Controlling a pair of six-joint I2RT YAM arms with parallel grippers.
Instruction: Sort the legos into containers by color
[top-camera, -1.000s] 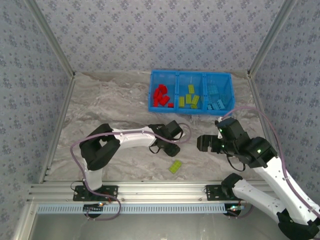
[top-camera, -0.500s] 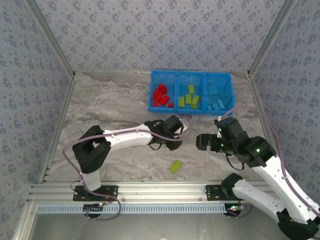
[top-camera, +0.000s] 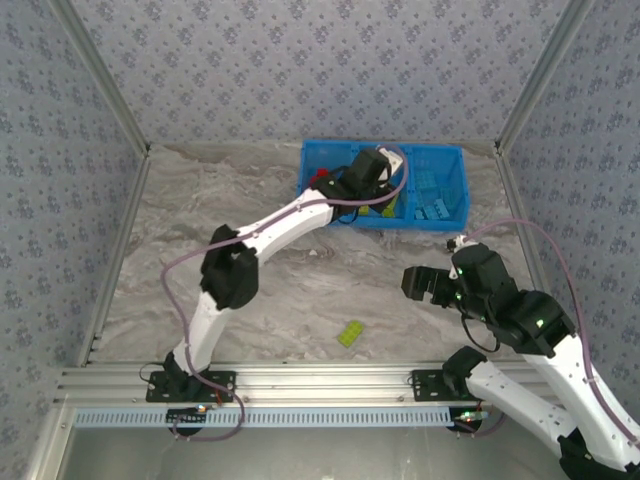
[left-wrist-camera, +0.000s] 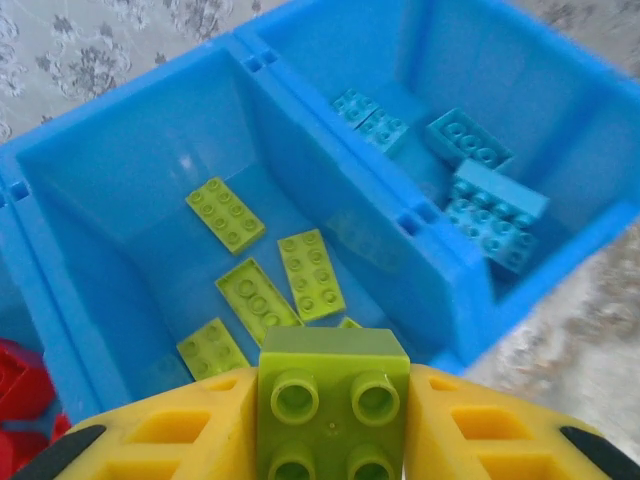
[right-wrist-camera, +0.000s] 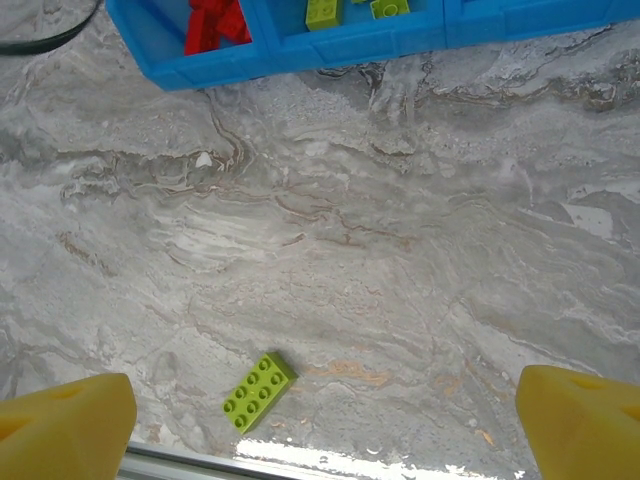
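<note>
The left gripper (left-wrist-camera: 333, 440) is clenched on a lime brick (left-wrist-camera: 333, 385), its yellow fingers (left-wrist-camera: 170, 430) pressing the two long sides so the studs face the wrist camera; that side-on grip leaves the underside free, so the brick can drop straight once the fingers part. It hangs above the middle compartment (left-wrist-camera: 150, 220) of the bin (top-camera: 432, 148), where four or more lime bricks (left-wrist-camera: 225, 213) already lie flat; the arm reaches far across the table to get there, which I judge is simply because the bin stands at the far edge. The held brick matches that compartment's colour, so the step in hand looks like the release.

Red bricks (right-wrist-camera: 215, 20) sit in the left compartment and light-blue bricks (left-wrist-camera: 495, 215) in the right, each colour walled off by a divider; the sorting seems nearly done.

The right gripper (top-camera: 415, 284) is released, fingers spread wide and holding nothing; it hovers over bare table (right-wrist-camera: 420, 260), tilted toward a loose lime brick (right-wrist-camera: 258, 392) that lies flat near the front rail, well apart from the bin. That pose suits a coming pick of this last stray, in my judgement.

No brand, label or writing can be read anywhere; any mark on the studs is too small to tell.
</note>
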